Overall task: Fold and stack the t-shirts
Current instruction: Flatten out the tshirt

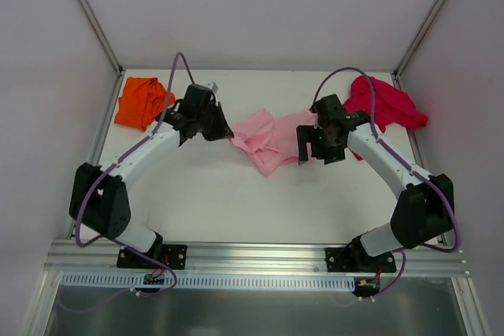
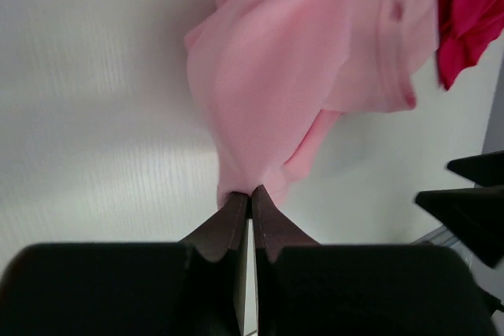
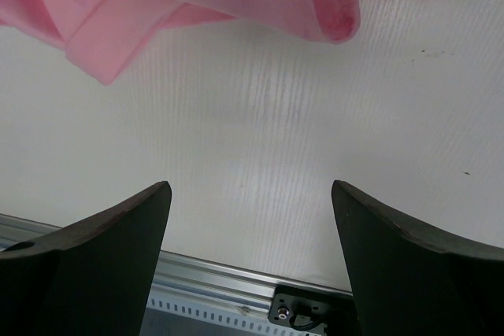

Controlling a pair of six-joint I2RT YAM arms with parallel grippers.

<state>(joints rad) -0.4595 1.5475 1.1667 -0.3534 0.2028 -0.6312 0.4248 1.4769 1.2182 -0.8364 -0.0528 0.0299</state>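
Across the white table [image 1: 236, 202], three tees lie crumpled, none folded or stacked. The pink tee [image 1: 268, 141] is in the middle, the red tee [image 1: 390, 104] at the far right and the orange tee [image 1: 140, 101] at the far left. Pink and red lie close, but I cannot tell whether they touch.

All three look thin, soft and light. My judgement is that they will sag, drag on the table and keep no shape when lifted. A single pinch would only bunch the cloth, so the pink tee wants two holds set well apart on a hem or at the shoulders, which would let it spread flat. The cloth is not fragile, but a bite on a loose fold could catch extra layers or slip.

The left gripper [image 1: 227, 133] is clenched on the pink tee's left edge. The right gripper [image 1: 317, 155] hangs released over its right side, grasping nothing.

The top view alone shows all three tees and both arms, yet it hides what sits between the left jaws. The left wrist view settles that: the jaws are pressed together with a pink fold caught at their tips. It also shows a stitched hem and a strip of red, but no orange. The right wrist view shows the wide jaws with bare table between them. A pink cuff and hem lie just beyond the tips, out of the jaws' reach.
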